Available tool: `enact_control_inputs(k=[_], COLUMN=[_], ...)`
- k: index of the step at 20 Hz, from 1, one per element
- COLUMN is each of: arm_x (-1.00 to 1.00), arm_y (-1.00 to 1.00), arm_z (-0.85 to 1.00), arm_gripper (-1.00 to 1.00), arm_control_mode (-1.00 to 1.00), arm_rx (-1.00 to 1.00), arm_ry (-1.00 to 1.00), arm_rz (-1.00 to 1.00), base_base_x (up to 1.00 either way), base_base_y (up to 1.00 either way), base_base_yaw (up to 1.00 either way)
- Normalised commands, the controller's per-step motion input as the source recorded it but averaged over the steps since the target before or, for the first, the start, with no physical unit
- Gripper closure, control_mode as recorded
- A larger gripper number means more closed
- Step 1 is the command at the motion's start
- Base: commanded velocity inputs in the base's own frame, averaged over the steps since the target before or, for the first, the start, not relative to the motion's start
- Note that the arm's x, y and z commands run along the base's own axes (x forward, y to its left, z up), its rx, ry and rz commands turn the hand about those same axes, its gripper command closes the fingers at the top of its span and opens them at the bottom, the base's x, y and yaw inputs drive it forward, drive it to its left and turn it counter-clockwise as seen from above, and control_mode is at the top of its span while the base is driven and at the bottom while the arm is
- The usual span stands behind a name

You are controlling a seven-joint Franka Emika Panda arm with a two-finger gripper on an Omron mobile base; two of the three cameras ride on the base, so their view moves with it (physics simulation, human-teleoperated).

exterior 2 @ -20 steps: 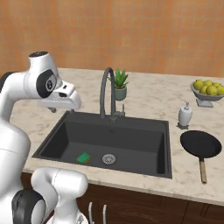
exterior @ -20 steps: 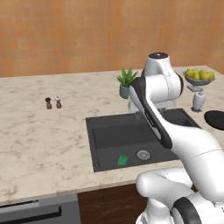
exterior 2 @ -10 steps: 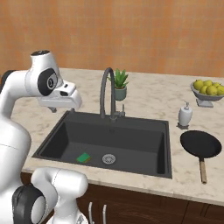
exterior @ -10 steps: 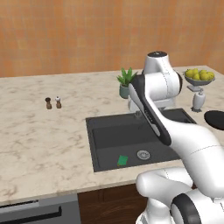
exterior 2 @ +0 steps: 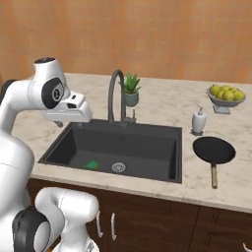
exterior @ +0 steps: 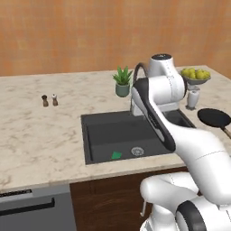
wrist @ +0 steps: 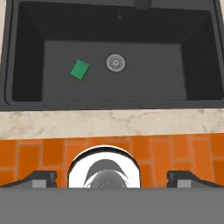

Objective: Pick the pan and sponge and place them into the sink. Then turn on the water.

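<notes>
Fingertips of the gripper (wrist: 111, 178) stood far apart at the bottom of the hand view, as wide as they go, and nothing was between them, so the hand carried no load. It looked down over the front edge of the counter (wrist: 109, 123) into the sink (wrist: 26, 52), which suggested a high, free position above the basin and not a reach toward any object.

Inside the sink (exterior 2: 162, 152) the sponge (wrist: 79, 69) lay flat on the dark floor, green side up, a little apart from the round silver drain (wrist: 115, 63) and touching no wall. Its place there seemed to mean that this part of the task was already done.

The pan (exterior 2: 213, 150) rested on the counter just beside the right rim of the sink, its wooden handle pointing toward the front edge. It was probably the next thing to pick, and the handle looked like the easiest part to take. The empty, open hand fitted this step.

Farther back the faucet (exterior 2: 115, 93) arched over the basin and no water stream was visible. Behind it stood a small plant (exterior 2: 130, 90), and to the right of the sink a soap bottle (exterior 2: 198, 120) and a bowl of fruit (exterior 2: 225, 96).

No brand, label or readable writing was visible on any object
</notes>
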Motion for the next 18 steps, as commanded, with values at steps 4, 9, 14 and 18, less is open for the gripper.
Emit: enact_control_inputs(k=[4, 9, 14, 18], arm_x=[0.00, 0.00, 0.00, 0.00], arm_y=[0.00, 0.00, 0.00, 0.00], arm_z=[0.00, 0.00, 0.00, 0.00], arm_gripper=[-1.00, -1.00, -1.00, -1.00], arm_control_mode=[1.00, 1.00, 1.00, 1.00], arm_rx=[0.00, 0.00, 0.00, 0.00], arm_ry=[0.00, 0.00, 0.00, 0.00], arm_rz=[0.00, 0.00, 0.00, 0.00], base_base_x=[0.00, 0.01, 0.16, 0.40], base_base_y=[-0.66, -0.73, -0.39, 0.00], base_base_yaw=[0.00, -0.01, -0.03, 0.00])
